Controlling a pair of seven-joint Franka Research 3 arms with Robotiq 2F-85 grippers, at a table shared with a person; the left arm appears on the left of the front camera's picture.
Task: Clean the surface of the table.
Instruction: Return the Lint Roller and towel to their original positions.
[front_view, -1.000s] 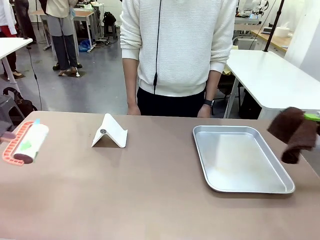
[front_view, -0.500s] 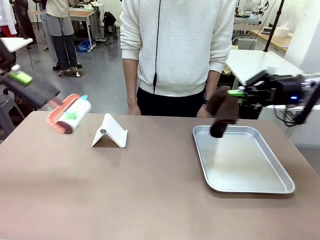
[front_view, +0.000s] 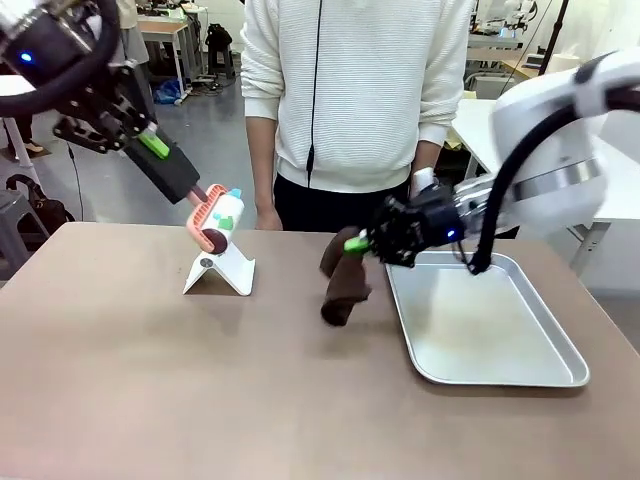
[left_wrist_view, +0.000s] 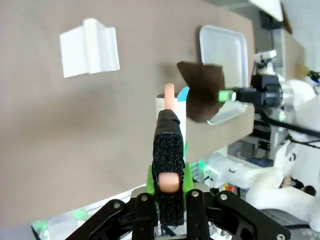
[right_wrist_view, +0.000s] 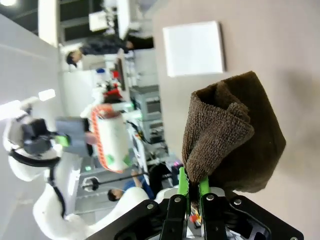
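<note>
Your left claw (front_view: 190, 187) is closed tight on the pink handle of the lint roller (front_view: 216, 220), which hangs in the air just above the white folded stand (front_view: 222, 264), at about 10 o'clock of the tabletop (front_view: 250, 390). In the left wrist view the handle sits straight between the black pads (left_wrist_view: 185, 179), so the grip looks sound to me. To roll well, I think you should bring the roller down flat on the brown surface beside the stand, not on it, because the stand looks light and may slide. In the middle, the person stands at the far edge, at 12 o'clock, with hands (front_view: 266, 218) low near the edge; keep both arms away from them. Your right claw (front_view: 352, 243) is pinched shut on the top of the dark brown cloth (front_view: 342, 283), which hangs down with its lower end near or just touching the tabletop, just left of the metal tray (front_view: 480, 320) at 2 o'clock. Lower it more so that a wide part presses on the surface, and wipe toward the open area in front, away from the tray rim.
</note>
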